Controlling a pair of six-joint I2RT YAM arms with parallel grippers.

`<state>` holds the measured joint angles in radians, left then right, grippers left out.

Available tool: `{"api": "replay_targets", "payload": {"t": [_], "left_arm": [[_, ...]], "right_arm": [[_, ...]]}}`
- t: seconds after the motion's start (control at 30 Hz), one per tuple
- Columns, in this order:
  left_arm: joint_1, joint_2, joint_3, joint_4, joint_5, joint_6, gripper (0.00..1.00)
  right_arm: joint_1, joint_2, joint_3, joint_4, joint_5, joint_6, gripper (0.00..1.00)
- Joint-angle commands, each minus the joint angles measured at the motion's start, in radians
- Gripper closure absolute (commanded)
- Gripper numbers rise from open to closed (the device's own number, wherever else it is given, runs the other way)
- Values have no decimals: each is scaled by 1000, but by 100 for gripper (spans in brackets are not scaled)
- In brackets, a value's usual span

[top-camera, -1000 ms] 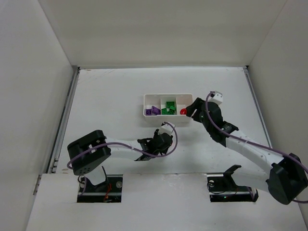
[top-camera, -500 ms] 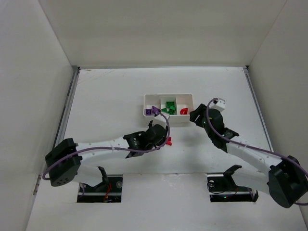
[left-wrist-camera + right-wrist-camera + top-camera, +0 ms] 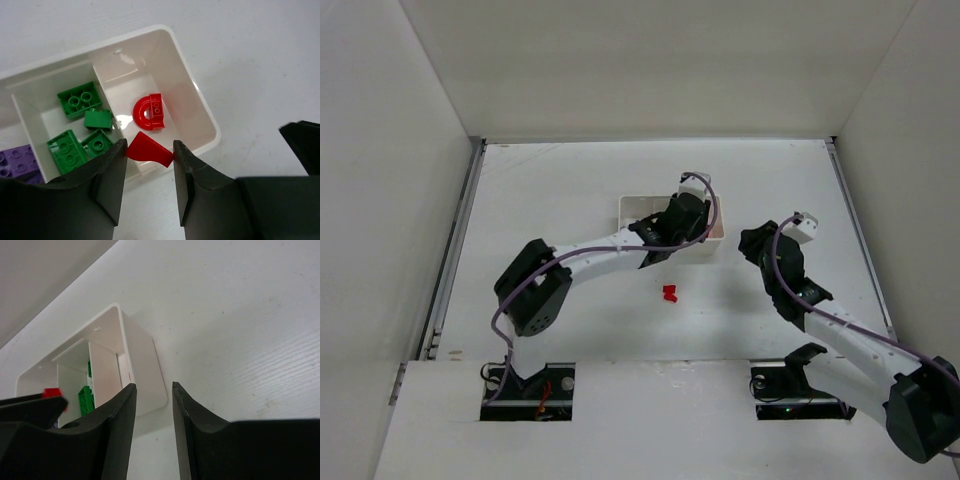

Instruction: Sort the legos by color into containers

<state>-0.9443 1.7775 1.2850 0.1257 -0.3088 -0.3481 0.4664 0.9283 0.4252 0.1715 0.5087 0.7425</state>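
The white tray [image 3: 205,117] has three compartments. Its right one holds a red arch brick [image 3: 149,111], the middle one several green bricks [image 3: 80,99], and the left one a purple brick [image 3: 17,159]. My left gripper [image 3: 149,146] hangs above the right compartment's near wall, shut on a red wedge brick [image 3: 150,151]. In the top view the left gripper [image 3: 680,225] covers most of the tray [image 3: 632,208]. Another red brick [image 3: 669,293] lies on the table in front of the tray. My right gripper [image 3: 755,243] is open and empty, just right of the tray [image 3: 142,365].
The white table is boxed in by tall white walls at the back and on both sides. The left arm stretches diagonally from its base to the tray. The right gripper's black edge shows at the right of the left wrist view [image 3: 302,140].
The left arm swung from the table in front of the tray up over its right compartment with the red wedge. The right gripper drew back to the right, away from the tray.
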Motion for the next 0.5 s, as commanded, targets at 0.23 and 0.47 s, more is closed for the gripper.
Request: {"api": "replay_targets", "payload": {"t": [0.23, 0.47], "left_arm": [[25, 131, 183, 3, 59, 44, 45], [39, 28, 119, 14, 37, 40, 43]], "right_arm": [[8, -63, -5, 49, 24, -8, 47], [73, -40, 29, 54, -18, -75, 54]]}}
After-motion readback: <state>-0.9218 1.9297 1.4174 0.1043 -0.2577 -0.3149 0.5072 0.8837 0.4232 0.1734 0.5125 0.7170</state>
